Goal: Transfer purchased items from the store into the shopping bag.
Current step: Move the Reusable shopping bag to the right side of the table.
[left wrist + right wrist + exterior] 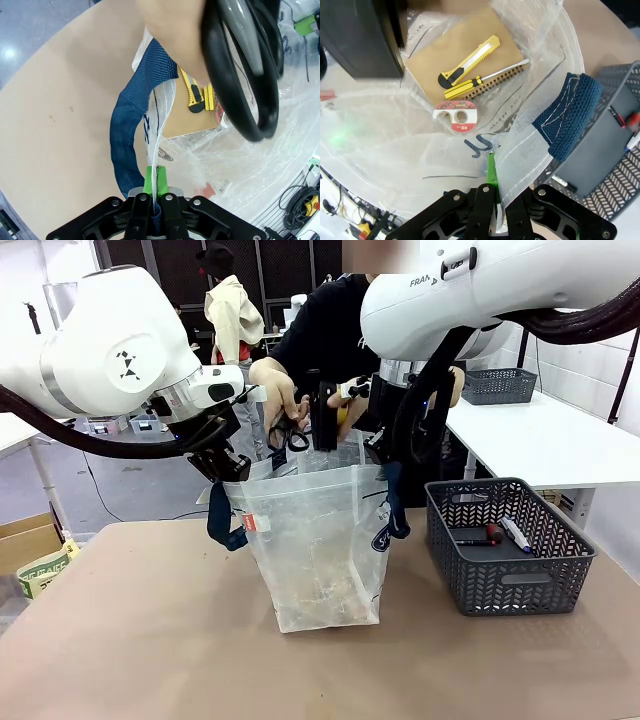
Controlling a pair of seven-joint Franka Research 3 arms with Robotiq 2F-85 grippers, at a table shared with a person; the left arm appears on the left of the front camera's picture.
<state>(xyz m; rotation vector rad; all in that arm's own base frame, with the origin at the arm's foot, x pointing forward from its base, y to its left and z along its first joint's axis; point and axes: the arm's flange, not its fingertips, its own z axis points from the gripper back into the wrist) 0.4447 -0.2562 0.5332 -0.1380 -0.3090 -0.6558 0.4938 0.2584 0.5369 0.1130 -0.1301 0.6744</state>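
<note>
The shopping bag point(315, 540) stands open on the bench point(130, 640), held at both sides. The left claw point(155, 176) is clamped shut on its rim beside one navy handle point(127, 135). The right claw point(491, 165) pinches the opposite rim by the other handle point(567, 120). Inside lie a yellow utility knife point(467, 62), a yellow-handled screwdriver point(482, 77) and a tape roll point(456, 114), on and beside a brown board point(427, 65). Over the bag's mouth a person's hand point(272, 390) holds black scissors point(290, 435) — a black box point(325, 412) hangs just beside them. Near the bag's right side, the grey basket point(505, 595) holds a black pen point(470, 541), a marker point(517, 534) and a red-and-black object point(491, 532).
</note>
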